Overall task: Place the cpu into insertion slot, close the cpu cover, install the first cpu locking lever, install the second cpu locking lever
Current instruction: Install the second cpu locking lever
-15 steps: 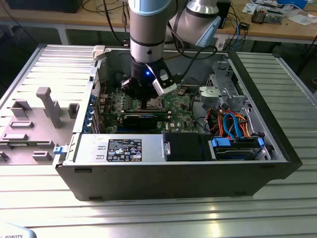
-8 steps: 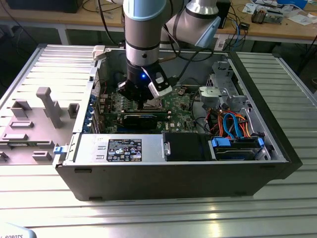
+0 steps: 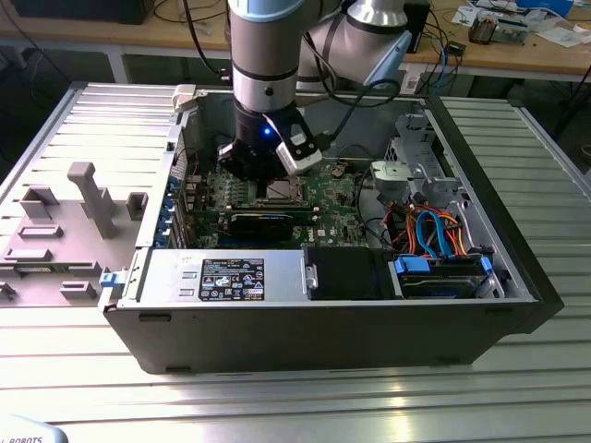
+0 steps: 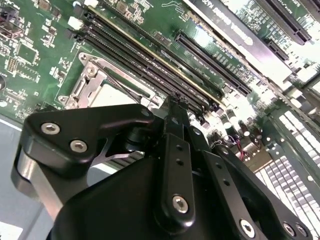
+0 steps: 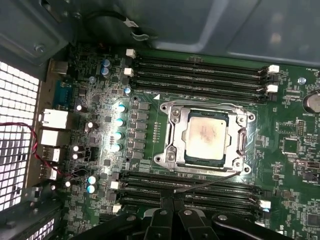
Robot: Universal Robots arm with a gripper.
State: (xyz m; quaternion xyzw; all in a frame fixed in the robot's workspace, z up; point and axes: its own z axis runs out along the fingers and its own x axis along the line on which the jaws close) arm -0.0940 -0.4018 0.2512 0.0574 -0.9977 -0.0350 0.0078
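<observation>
While the gripper hovers, the cpu sits socketed.

This is an electronics workshop or lab: an opened computer case lies on a ribbed metal bench, with cluttered wooden desks and cables behind.

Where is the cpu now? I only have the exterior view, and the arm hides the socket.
Observer: In the first wrist view the cpu lies flat in the insertion slot.
Operator: And the cpu cover?
Observer: The cpu cover is down flat, framing the chip.
Operator: Any lever near the gripper?
Observer: A thin lever runs slanted along the slot's edge, its end reaching toward the gripper.
</observation>
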